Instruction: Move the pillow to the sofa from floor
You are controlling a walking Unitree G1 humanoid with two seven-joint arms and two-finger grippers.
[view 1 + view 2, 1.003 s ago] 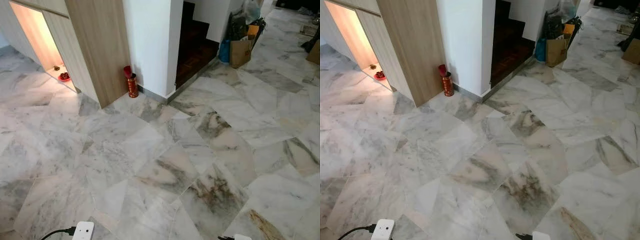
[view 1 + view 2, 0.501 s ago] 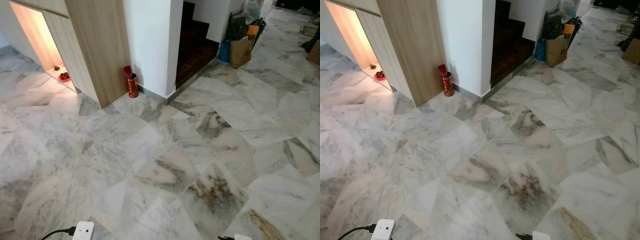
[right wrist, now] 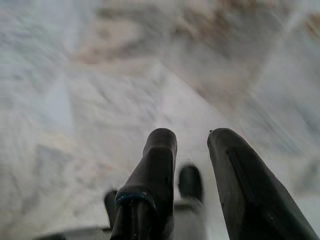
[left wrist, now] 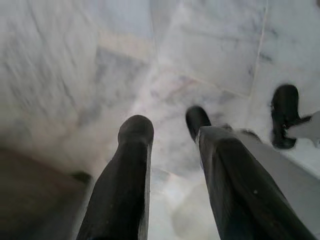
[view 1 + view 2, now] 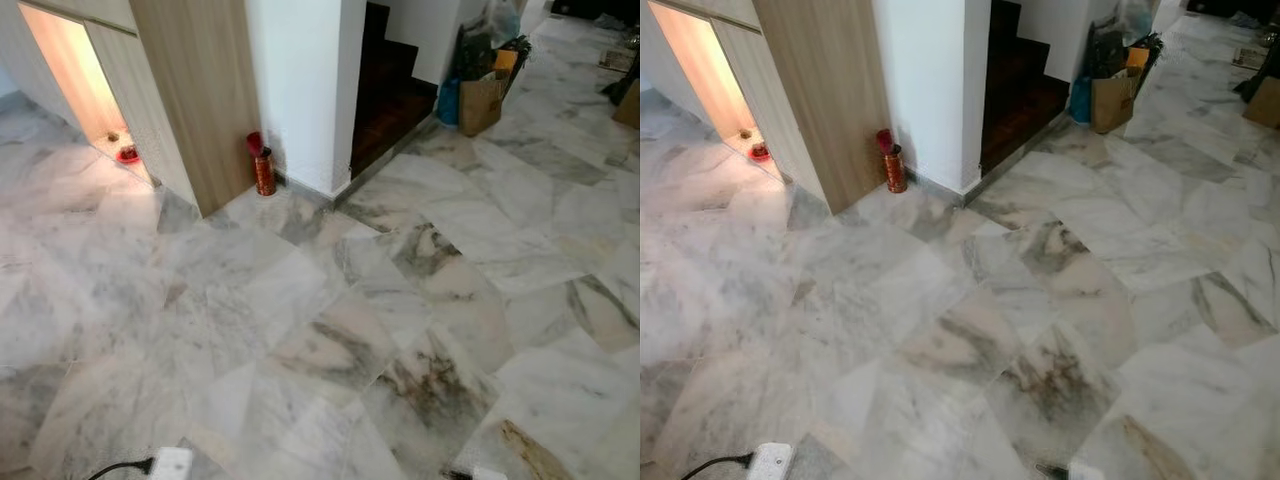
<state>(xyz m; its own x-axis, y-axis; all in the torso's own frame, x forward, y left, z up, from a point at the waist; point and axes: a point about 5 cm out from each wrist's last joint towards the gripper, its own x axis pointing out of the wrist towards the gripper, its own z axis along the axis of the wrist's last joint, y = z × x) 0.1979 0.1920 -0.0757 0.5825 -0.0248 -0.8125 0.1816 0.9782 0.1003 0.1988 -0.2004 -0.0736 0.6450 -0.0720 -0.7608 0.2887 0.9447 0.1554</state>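
Robot on the move, searching: the view has blurred and shifted.
Marble floor ahead; left gripper and right gripper hang parted, empty.

Left wrist view: left gripper has two long black fingers, smooth and matte, rounded at the tips, thickening toward the lower edge of frame. Right gripper same build, two black fingers, one with a faint bluish ring low on its shaft. At the bottom edge of the left eye view, a white rounded block with a black cable running off to the left.
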